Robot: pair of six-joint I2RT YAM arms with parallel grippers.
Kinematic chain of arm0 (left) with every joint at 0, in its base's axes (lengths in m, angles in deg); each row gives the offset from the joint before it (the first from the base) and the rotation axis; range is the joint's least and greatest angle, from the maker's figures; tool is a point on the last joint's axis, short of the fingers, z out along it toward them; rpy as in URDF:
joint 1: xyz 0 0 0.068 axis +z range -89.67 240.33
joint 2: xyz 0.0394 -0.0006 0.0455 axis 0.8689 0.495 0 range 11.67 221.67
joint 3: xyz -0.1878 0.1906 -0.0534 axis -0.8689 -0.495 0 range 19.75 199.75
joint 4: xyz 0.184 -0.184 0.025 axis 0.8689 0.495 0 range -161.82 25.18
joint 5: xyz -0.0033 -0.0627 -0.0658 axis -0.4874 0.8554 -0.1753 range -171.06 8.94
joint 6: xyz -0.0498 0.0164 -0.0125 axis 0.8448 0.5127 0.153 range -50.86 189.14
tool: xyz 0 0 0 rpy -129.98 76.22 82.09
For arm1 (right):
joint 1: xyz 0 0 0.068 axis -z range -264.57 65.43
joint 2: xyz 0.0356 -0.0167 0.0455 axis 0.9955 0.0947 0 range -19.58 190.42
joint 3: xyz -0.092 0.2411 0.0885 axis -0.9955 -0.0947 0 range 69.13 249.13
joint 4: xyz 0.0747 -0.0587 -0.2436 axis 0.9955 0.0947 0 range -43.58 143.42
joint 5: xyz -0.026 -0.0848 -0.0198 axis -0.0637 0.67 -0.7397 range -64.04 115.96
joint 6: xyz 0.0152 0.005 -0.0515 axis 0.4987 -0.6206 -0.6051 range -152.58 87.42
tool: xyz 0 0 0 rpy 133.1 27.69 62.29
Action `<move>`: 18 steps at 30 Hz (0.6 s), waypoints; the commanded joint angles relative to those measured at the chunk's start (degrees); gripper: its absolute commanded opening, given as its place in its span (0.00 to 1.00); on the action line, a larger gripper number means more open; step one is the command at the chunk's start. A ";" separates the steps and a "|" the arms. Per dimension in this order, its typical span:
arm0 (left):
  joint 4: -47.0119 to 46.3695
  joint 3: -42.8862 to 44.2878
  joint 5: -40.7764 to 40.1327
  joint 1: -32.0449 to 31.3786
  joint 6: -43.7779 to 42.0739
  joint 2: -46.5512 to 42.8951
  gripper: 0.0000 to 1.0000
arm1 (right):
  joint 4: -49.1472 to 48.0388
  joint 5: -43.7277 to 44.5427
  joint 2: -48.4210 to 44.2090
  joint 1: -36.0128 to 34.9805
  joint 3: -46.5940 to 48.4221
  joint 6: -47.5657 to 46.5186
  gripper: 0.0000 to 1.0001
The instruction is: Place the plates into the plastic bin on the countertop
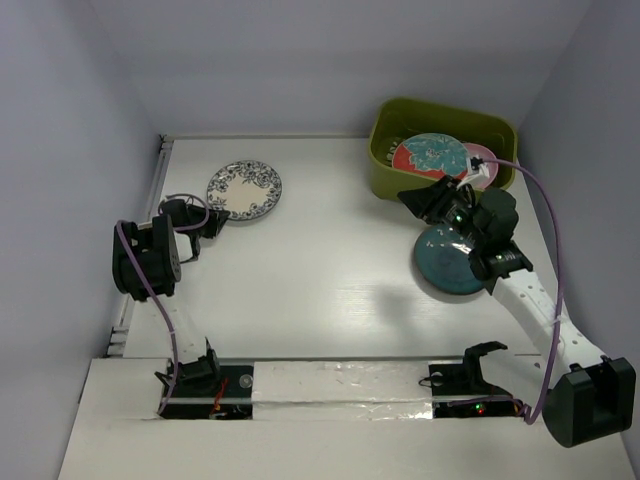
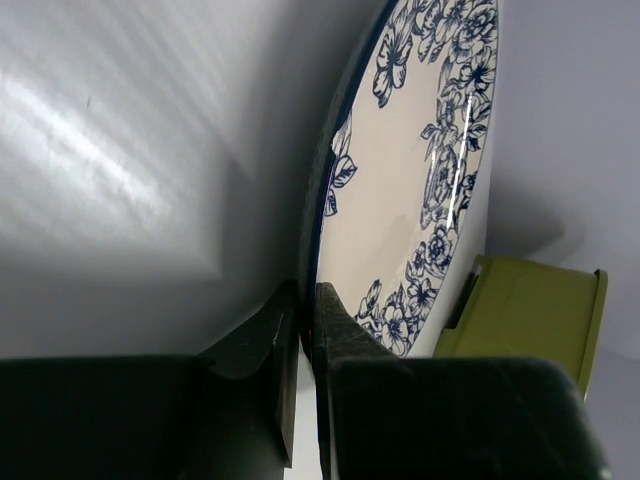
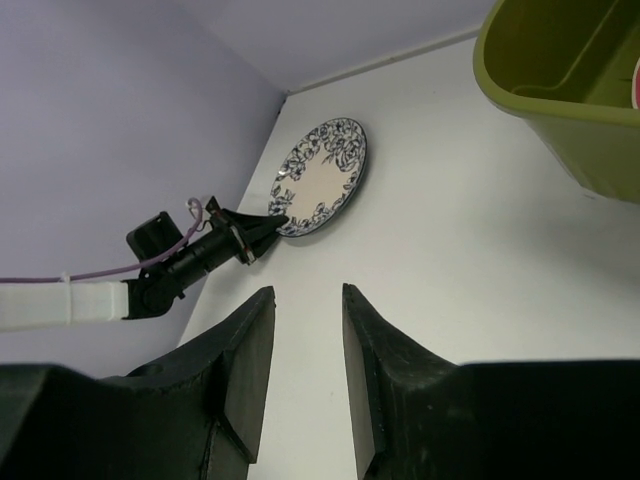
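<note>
The white plate with a dark floral rim (image 1: pixel 244 190) lies at the back left of the countertop (image 1: pixel 330 270). My left gripper (image 1: pixel 213 224) is shut on its near edge; in the left wrist view the fingers (image 2: pixel 335 330) pinch the rim of the plate (image 2: pixel 420 150). The olive-green plastic bin (image 1: pixel 385 150) stands at the back right and holds the red-and-teal floral plate (image 1: pixel 430 155) and the pink plate (image 1: pixel 484 158). The dark teal plate (image 1: pixel 448 262) lies on the countertop under my right arm. My right gripper (image 1: pixel 420 203) is open and empty, just in front of the bin.
Pale lilac walls (image 1: pixel 60 150) bound the countertop on three sides. In the right wrist view the bin (image 3: pixel 570 90) is at the upper right, and the floral plate (image 3: pixel 320 178) and the left gripper (image 3: pixel 255 232) are far ahead.
</note>
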 commanded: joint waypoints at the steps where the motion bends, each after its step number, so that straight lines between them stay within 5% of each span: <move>1: -7.82 -3.91 2.98 -0.03 0.88 -7.41 0.00 | -1.37 -0.24 -0.81 -0.90 -0.31 -1.16 0.40; 12: -16.45 -12.62 12.13 -2.75 9.14 -27.27 0.00 | 0.82 1.34 -4.40 -2.57 -3.03 -1.51 0.63; 18: -14.09 -13.51 15.74 -4.86 10.73 -35.10 0.00 | 2.32 0.12 -5.20 -2.57 -3.39 -3.09 0.85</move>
